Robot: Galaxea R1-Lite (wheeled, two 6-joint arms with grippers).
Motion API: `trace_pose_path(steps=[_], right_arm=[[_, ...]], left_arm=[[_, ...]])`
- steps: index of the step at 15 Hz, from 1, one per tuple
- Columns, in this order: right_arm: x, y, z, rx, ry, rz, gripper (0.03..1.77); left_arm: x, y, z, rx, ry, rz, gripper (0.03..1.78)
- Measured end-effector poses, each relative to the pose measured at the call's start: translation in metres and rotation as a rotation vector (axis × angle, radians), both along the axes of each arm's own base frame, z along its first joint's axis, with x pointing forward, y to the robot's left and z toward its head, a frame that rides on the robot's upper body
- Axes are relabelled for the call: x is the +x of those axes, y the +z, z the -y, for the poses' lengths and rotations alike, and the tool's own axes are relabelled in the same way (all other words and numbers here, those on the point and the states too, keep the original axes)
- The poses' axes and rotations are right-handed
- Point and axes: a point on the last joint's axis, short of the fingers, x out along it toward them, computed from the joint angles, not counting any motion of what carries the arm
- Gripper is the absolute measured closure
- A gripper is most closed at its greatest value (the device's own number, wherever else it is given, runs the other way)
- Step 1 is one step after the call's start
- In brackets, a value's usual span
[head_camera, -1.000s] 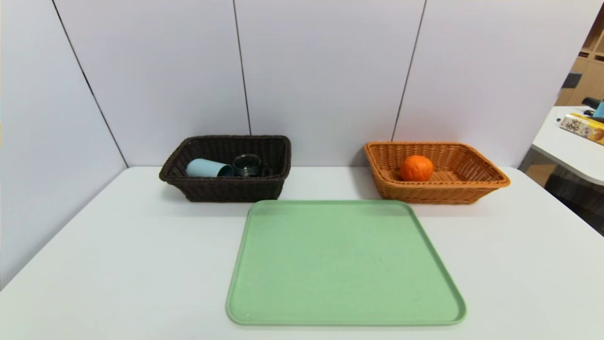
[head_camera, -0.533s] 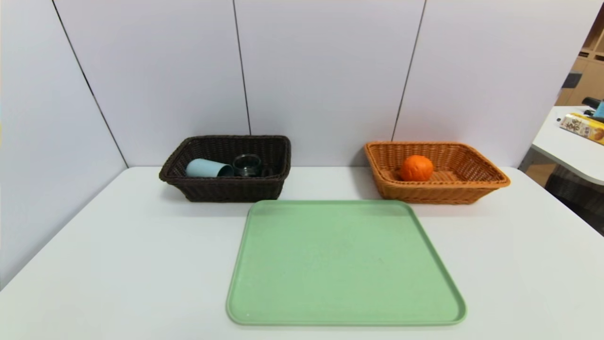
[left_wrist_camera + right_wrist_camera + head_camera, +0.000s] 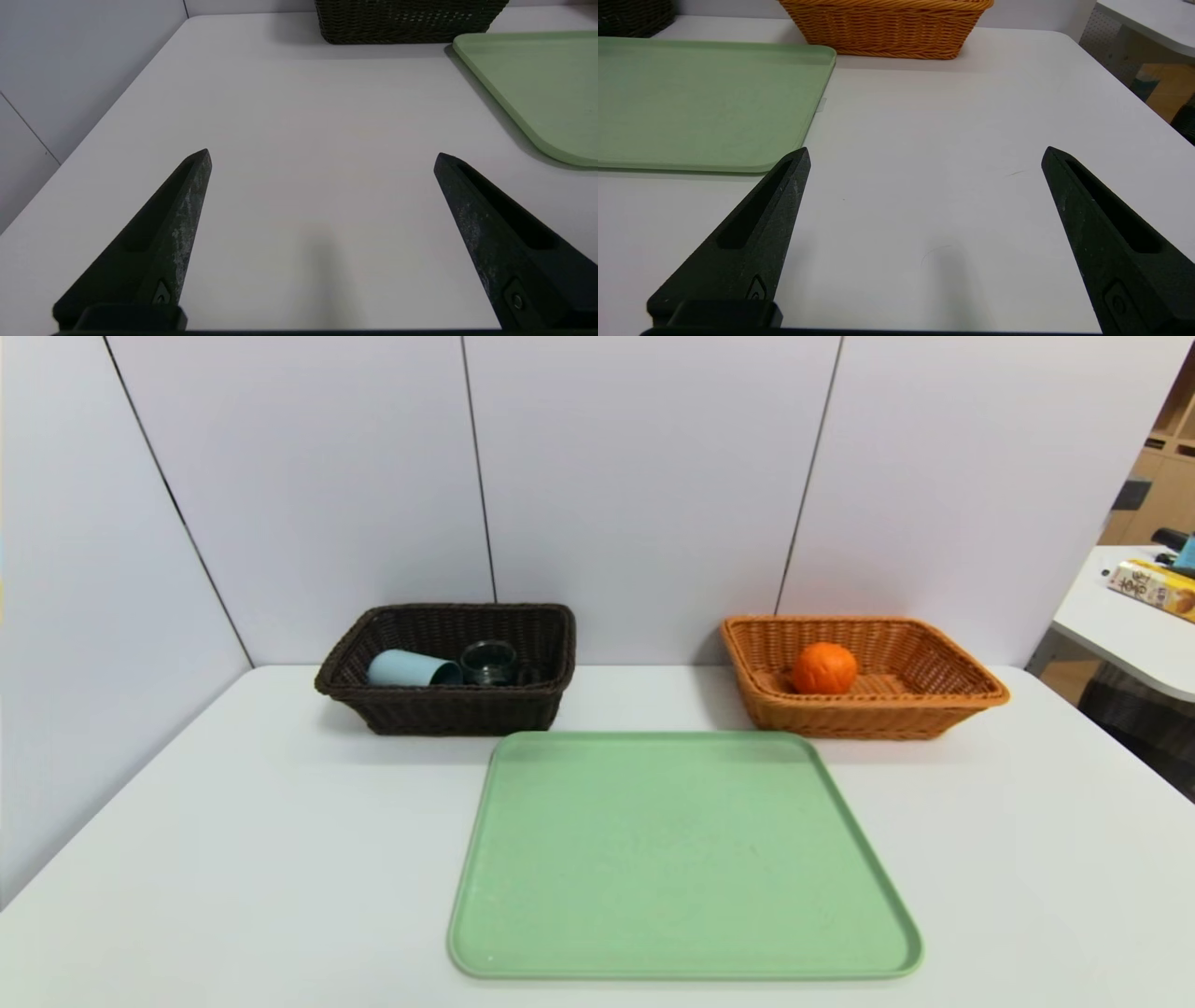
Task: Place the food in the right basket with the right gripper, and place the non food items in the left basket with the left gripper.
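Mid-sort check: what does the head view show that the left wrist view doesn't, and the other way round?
Head view only: the orange inside the orange-tan basket, and the blue tumbler lying beside the glass cup inside the dark brown basket. Left wrist view only: the left gripper, open and empty over bare table. Both show the dark brown basket's outer wall, the empty green tray and the white table.

Pale panelled walls [image 3: 644, 476], white table [image 3: 187, 859], second table [image 3: 1134, 625] right.
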Motion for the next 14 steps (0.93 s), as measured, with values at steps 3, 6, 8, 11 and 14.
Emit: trace_pose_path(steps=[3, 6, 8, 11, 14], right_arm=[[0.0, 0.0001, 0.0, 0.034, 0.0, 0.001, 0.09], [0.0, 0.0004, 0.0, 0.052, 0.0, 0.003, 0.09], [0.0, 0.0007, 0.0001, 0.057, 0.0, 0.005, 0.09], [0.0, 0.0006, 0.0001, 0.06, -0.001, 0.004, 0.09], [0.0, 0.0005, 0.0001, 0.059, 0.0, 0.003, 0.09]], left_arm=[[0.0, -0.0014, 0.0, 0.0, -0.002, -0.014, 0.12], [0.0, -0.0009, 0.0001, -0.014, -0.003, -0.009, 0.12], [0.0, -0.0007, 0.0001, -0.024, -0.004, -0.007, 0.12], [0.0, -0.0005, 0.0001, -0.032, -0.005, -0.005, 0.12], [0.0, -0.0005, 0.0001, -0.031, -0.005, -0.005, 0.12]])
